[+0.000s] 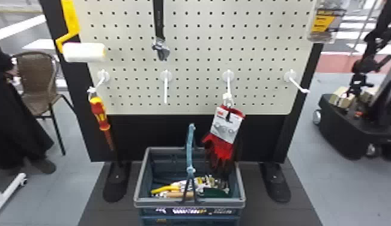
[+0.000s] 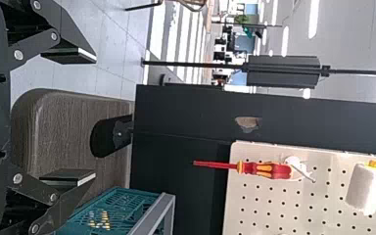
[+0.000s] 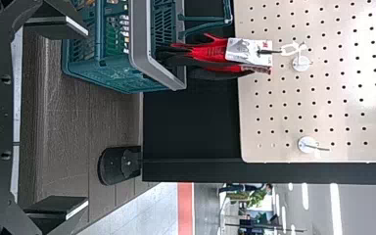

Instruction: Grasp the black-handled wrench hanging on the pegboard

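Note:
The black-handled wrench (image 1: 158, 27) hangs head-down at the top centre of the cream pegboard (image 1: 203, 45), its metal jaw end at the bottom. In the left wrist view my left gripper (image 2: 78, 115) is open and holds nothing; it is low and well back from the board, facing the board's left side. My right gripper (image 3: 76, 115) is also open and bare, low and back from the board's right side.
On the pegboard hang a red-yellow screwdriver (image 1: 101, 120), a paint roller (image 1: 83, 51), red gloves (image 1: 223, 135) and a package (image 1: 325, 21). A teal basket (image 1: 188, 203) of tools stands below. A chair (image 1: 35, 78) stands left, a black cart (image 1: 353, 126) right.

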### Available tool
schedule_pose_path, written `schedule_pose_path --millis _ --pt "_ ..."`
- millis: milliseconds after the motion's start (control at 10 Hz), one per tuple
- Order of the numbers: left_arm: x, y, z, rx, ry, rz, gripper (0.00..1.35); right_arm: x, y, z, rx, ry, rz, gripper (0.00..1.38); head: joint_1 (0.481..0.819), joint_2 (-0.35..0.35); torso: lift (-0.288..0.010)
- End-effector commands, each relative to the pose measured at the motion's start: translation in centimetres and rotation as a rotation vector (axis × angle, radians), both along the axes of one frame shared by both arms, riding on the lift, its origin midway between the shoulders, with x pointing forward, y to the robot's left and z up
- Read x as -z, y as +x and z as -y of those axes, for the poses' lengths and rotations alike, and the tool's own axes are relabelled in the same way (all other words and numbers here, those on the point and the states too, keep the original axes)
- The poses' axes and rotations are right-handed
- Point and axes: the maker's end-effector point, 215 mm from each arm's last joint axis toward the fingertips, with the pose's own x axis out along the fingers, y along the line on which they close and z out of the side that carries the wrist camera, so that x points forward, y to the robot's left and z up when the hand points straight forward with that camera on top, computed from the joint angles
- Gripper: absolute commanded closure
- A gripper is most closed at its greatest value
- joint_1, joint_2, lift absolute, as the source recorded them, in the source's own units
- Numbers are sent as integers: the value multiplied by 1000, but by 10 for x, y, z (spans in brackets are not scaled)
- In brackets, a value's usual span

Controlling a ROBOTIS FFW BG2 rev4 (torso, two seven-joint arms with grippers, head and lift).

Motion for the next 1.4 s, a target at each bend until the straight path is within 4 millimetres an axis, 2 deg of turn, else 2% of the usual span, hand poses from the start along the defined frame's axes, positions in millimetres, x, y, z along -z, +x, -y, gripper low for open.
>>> schedule_pose_path --millis 0,500,600,800,900,1100,1300 --pt "-1 0 0 -1 -2 2 437 0 0 0 0 0 -1 99 549 0 -100" --pt "-7 4 3 6 4 8 437 1 0 0 1 1 -2 99 549 0 -100" --pt "-25 15 10 28 5 29 437 1 -1 0 1 3 -4 99 549 0 -100" --pt "-83 55 30 84 22 80 432 0 0 0 -2 0 -3 99 549 0 -100" --pt "-124 76 41 111 32 128 432 -1 0 0 -3 0 -2 99 549 0 -100" --pt "-209 106 72 181 24 193 433 -2 1 0 -6 -2 -2 99 549 0 -100" --pt "-287 122 106 263 28 260 437 -2 1 0 -7 -3 -4 99 549 0 -100"
